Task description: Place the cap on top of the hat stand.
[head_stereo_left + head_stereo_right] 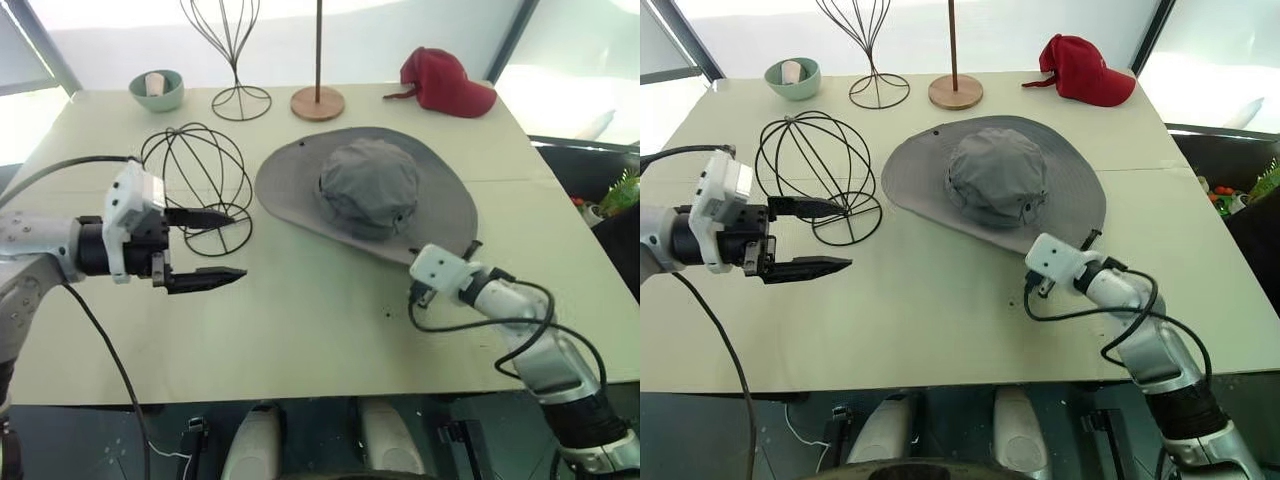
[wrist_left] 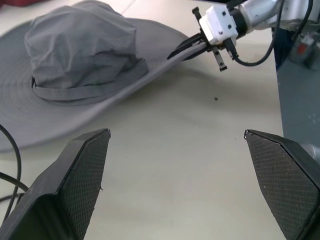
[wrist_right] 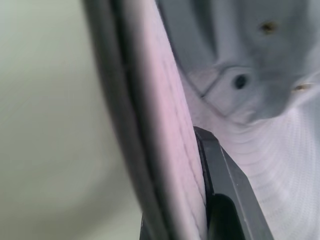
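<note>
Grey cap [image 1: 370, 190], plain fabric, stitched rings around the brim, dark eyelets on the crown, brim edge pinched in the white-bodied right tool [image 2: 192, 47] with black fingers. Black thin-wire hat stand [image 1: 196, 185] just past the left tool [image 1: 205, 247], itself white with black, cross-hatched pads [image 2: 82, 170]. Pale yellowish-beige worktop [image 1: 300, 310]. Farther off: red baseball cap [image 1: 445, 82], pale green bowl [image 1: 157, 90], round copper-brown wooden base [image 1: 317, 102].
</note>
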`<act>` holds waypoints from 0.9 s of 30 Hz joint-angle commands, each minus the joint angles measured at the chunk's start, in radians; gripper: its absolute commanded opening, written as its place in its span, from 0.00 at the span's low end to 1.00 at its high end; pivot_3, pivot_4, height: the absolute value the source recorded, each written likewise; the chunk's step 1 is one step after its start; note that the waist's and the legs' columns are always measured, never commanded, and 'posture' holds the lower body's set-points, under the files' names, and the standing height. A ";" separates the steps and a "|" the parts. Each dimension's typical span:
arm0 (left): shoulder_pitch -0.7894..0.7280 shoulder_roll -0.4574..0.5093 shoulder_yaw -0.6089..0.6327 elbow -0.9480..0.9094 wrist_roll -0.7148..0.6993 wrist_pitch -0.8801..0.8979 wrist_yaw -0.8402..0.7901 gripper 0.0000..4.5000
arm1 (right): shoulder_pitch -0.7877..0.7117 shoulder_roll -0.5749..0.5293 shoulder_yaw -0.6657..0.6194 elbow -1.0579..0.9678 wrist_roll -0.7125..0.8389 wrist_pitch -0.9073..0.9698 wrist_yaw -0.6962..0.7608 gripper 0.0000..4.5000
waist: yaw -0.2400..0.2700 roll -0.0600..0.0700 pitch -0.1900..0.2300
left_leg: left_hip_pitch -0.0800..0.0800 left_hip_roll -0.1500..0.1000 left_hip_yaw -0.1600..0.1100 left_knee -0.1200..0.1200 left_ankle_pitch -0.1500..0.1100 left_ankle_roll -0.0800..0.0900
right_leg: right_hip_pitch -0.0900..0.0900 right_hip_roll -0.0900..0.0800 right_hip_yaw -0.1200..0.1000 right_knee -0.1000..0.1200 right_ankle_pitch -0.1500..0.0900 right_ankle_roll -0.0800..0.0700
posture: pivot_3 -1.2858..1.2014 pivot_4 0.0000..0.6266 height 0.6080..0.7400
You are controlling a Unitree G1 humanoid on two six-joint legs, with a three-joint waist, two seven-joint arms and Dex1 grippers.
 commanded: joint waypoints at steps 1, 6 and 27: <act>0.013 -0.004 0.112 -0.038 -0.060 0.031 0.055 1.00 | -0.165 -0.013 -0.076 -0.049 0.119 0.052 0.064 0.01 | -0.002 0.001 0.001 | 0.000 0.000 0.000 0.000 0.000 0.000 | 0.000 0.000 0.000 0.000 0.000 0.000 | 0.52 0.24 1.00; 0.054 -0.015 0.273 -0.053 -0.159 0.099 0.141 1.00 | -0.468 -0.010 -0.029 0.110 0.160 0.037 0.134 0.01 | -0.007 0.002 0.001 | 0.000 0.000 0.000 -0.001 0.000 0.000 | -0.001 0.000 0.000 0.001 0.000 0.000 | 0.52 0.24 1.00; 0.503 -0.048 1.060 -0.201 -0.301 0.270 0.302 1.00 | -1.226 0.496 0.114 1.050 0.113 -0.522 0.065 0.01 | -0.024 0.001 0.001 | -0.014 0.000 0.000 -0.001 0.001 -0.002 | -0.018 -0.001 0.000 0.003 0.000 -0.002 | 0.52 0.24 1.00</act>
